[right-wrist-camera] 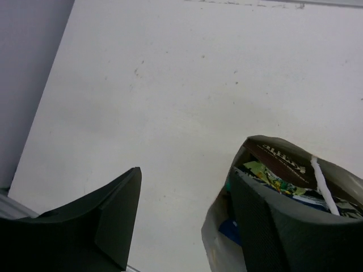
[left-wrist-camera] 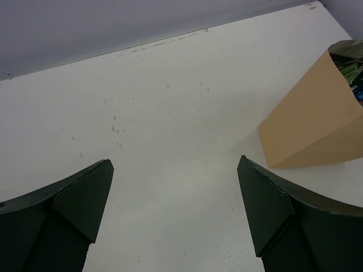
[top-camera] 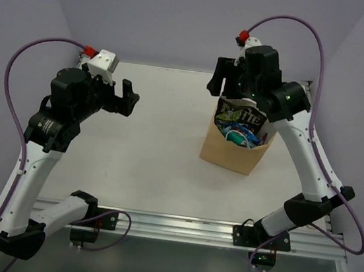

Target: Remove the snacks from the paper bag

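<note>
The paper bag [top-camera: 223, 153] is standing upright on the right side of the worktop [top-camera: 155, 139]. The snacks [top-camera: 241, 131] are sitting inside it, and a dark brown packet [top-camera: 241, 113] is poking up. The right end effector [right-wrist-camera: 184, 192] is hovering at the bag's mouth with its fingers apart, gripping nothing. The left end effector [left-wrist-camera: 176, 170] is hanging wide apart, well away from the bag.

The tan paper bag [top-camera: 227, 153] stood upright and open on the counter's [top-camera: 155, 139] right, a dark brown packet [top-camera: 241, 112] and blue packets [top-camera: 240, 136] filling its mouth.
</note>
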Controlling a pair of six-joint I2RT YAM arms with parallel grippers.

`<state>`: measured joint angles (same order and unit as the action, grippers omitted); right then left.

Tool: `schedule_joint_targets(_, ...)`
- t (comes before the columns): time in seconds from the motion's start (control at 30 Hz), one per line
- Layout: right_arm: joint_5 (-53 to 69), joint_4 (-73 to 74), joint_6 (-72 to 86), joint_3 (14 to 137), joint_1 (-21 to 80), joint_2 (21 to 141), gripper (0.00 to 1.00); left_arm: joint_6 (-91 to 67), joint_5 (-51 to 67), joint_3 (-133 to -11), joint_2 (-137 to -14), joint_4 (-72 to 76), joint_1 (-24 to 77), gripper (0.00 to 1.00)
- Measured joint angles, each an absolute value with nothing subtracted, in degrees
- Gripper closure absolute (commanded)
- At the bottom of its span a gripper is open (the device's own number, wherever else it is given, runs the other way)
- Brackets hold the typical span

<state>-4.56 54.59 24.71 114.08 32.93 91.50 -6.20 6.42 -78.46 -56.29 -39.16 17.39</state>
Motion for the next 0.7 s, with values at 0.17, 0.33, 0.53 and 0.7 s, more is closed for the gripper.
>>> schedule_joint_targets(0.17,-2.37,54.74,16.05,115.02,29.19,84.53,0.32,-6.2,6.74,-78.43,-56.36,-39.16,17.39,0.0)
schedule_joint_targets(0.33,-1.78,48.99,13.8,102.1,11.92,73.25,0.32,-6.39,8.38,-78.46,-56.75,-39.13,17.39,0.0)
schedule_joint_targets(0.53,3.95,45.34,13.8,87.53,-2.92,70.85,0.38,-6.55,11.79,-78.3,-56.6,-38.83,17.39,0.0)
schedule_joint_targets(0.7,6.07,44.8,12.64,82.52,-4.12,74.15,0.43,-6.72,13.65,-77.38,-56.03,-38.65,17.39,0.0)
